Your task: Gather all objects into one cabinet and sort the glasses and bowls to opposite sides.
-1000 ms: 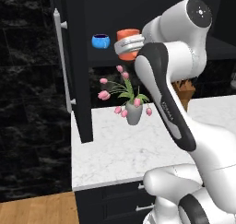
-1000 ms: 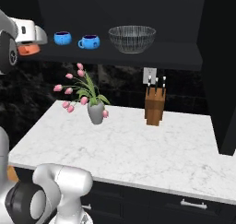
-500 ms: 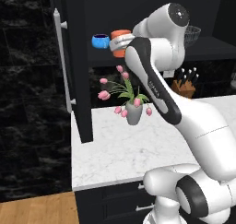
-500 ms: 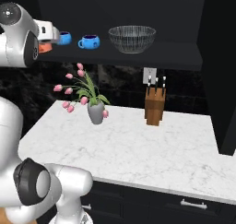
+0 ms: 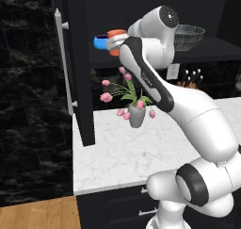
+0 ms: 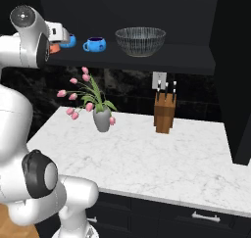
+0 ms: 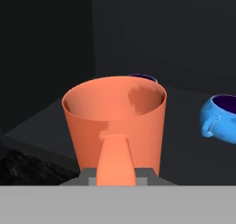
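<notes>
Now my claw (image 7: 116, 179) is clamped tight on the handle of the orange-red cup (image 7: 115, 126), holding it over the left end of the cabinet shelf (image 6: 162, 56), just beside the nearer blue mug (image 5: 100, 41). By my judgement the gathering is nearly done, with the cup yet to be set down; both blue mugs and the wide see-through bowl (image 6: 140, 40) sit on that shelf. From the right base view I see the second blue mug (image 6: 95, 44) between cup and see-through bowl, while the hand view shows the cup's handle in my grip.

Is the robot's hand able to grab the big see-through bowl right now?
Probably not yet. The gripper is shut on the orange cup, at the shelf's far end, and the see-through bowl sits beyond both blue mugs.
</notes>
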